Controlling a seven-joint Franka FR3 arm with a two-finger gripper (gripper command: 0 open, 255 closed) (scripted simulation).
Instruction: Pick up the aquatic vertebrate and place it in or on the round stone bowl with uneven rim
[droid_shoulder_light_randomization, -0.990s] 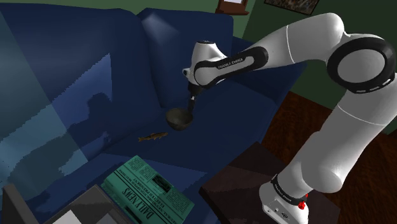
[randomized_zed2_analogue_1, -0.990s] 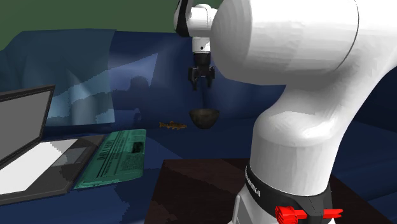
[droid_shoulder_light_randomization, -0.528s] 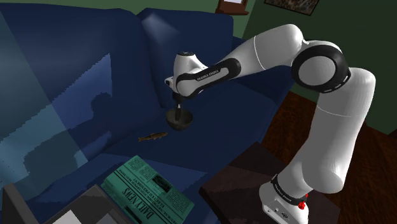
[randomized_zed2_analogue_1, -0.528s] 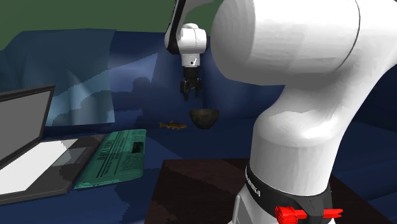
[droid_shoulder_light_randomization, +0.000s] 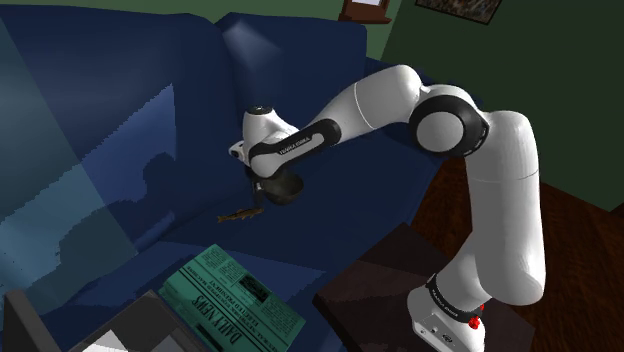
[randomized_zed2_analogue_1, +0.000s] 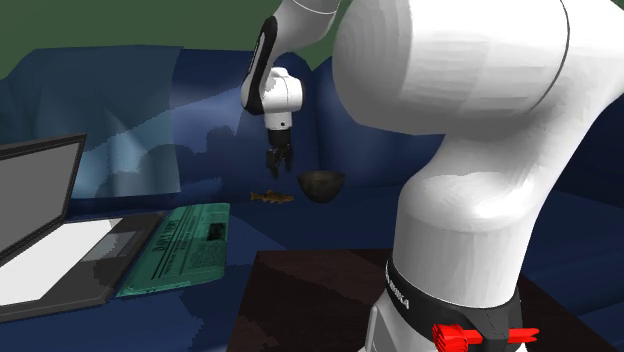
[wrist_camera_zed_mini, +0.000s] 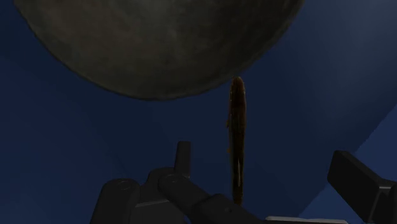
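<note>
A small brown fish (droid_shoulder_light_randomization: 238, 214) (randomized_zed2_analogue_1: 272, 197) lies on the blue sofa seat. Just beside it stands a dark round bowl (randomized_zed2_analogue_1: 321, 185), which my arm partly covers in the shoulder view (droid_shoulder_light_randomization: 288, 190). My black gripper (randomized_zed2_analogue_1: 273, 167) hangs open a little above the fish, pointing down, and holds nothing. In the wrist view the fish (wrist_camera_zed_mini: 236, 137) runs lengthwise between my spread fingers, untouched, with one end near the bowl's (wrist_camera_zed_mini: 159, 44) rim. The gripper (wrist_camera_zed_mini: 267, 197) there has its right finger (wrist_camera_zed_mini: 359, 184) well clear of the fish.
A green newspaper (droid_shoulder_light_randomization: 232, 296) (randomized_zed2_analogue_1: 186, 245) lies on the seat's near part, with an open laptop (randomized_zed2_analogue_1: 50, 235) beside it. A dark low table (droid_shoulder_light_randomization: 375, 285) stands in front of my stand. The sofa's blue back (droid_shoulder_light_randomization: 120, 110) rises behind the fish.
The arm has swung from above the bowl toward the shoulder view's left and come lower, so the gripper now hangs over the fish. The fingers stayed open; fish and bowl have not moved.
</note>
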